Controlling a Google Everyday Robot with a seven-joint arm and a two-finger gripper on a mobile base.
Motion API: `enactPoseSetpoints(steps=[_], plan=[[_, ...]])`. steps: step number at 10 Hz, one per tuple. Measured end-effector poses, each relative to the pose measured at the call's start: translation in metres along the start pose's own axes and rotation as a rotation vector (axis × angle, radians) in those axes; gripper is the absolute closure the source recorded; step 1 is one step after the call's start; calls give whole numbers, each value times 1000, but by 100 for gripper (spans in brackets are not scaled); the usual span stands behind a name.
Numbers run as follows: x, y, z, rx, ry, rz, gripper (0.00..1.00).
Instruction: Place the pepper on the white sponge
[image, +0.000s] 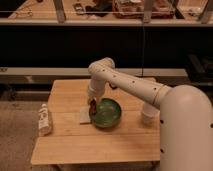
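The hand (93, 104) hangs at the green bowl's (107, 113) left rim, over the white sponge (84, 115), hiding part of it. The pepper (93, 107) below it is a small dark-red blur. The cup (149, 114) sits half-hidden behind the arm.

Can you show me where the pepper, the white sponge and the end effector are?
pepper (93, 106), camera view, its middle, at the end effector.
white sponge (84, 116), camera view, its visible left part.
end effector (92, 102), camera view, its tip, by the bowl's left rim.
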Motion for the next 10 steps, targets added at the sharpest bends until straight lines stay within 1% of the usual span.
enactPoseSetpoints(steps=[2, 3, 5, 6, 7, 9, 10], plan=[[-8, -8, 2, 16, -56, -27, 78], [-8, -10, 1, 13, -80, -38, 78], [-8, -17, 1, 5, -112, -54, 78], [-8, -19, 1, 7, -137, -51, 78], [-8, -19, 2, 10, -152, -46, 78], [-9, -25, 10, 22, -181, -46, 78], [-10, -29, 19, 21, -193, -52, 78]])
